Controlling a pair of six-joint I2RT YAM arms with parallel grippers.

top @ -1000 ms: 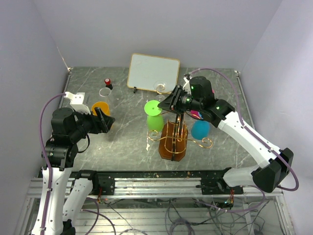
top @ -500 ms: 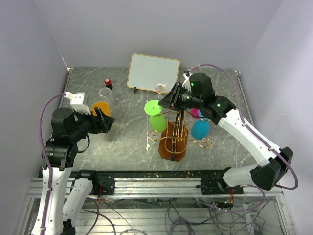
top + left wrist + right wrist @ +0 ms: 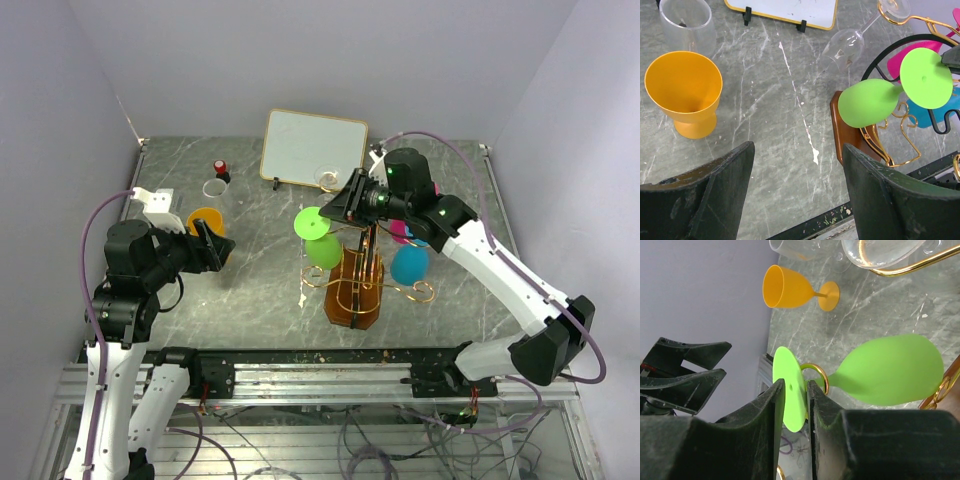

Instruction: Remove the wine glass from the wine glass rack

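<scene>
The right gripper is nearest. The left one hangs at 9 o'clock from the rack [image 3: 354, 292], its fingers [image 3: 715, 195] spread wide around nothing. An orange goblet [image 3: 205, 221] stands just past it at 12 o'clock.

The green wine glass [image 3: 321, 249] is on the rack's 10 o'clock side, tilted, with its bowl low against the wooden body and its flat foot raised toward 11 o'clock. The right gripper [image 3: 336, 208] reaches in from 3 o'clock and pinches that foot by its edge, one pad on each face. The right wrist view shows a gold wire loop [image 3: 816, 376] circling the stem just under the foot, so the glass is not yet free.

The step in hand looks like sliding the stem out of that loop:
- Draw the glass out through the loop's open side rather than lifting straight up, since the foot would catch the wire.
- Go slowly, because a thin disc held at its rim can pivot.
- Keep the bowl from dragging the rack.
- Stay clear of the blue glass [image 3: 410, 265] and pink glass [image 3: 401, 233] at 2 o'clock.

Farther off, at 12 o'clock, are a clear glass [image 3: 325, 179] and the white board [image 3: 314, 148].
</scene>
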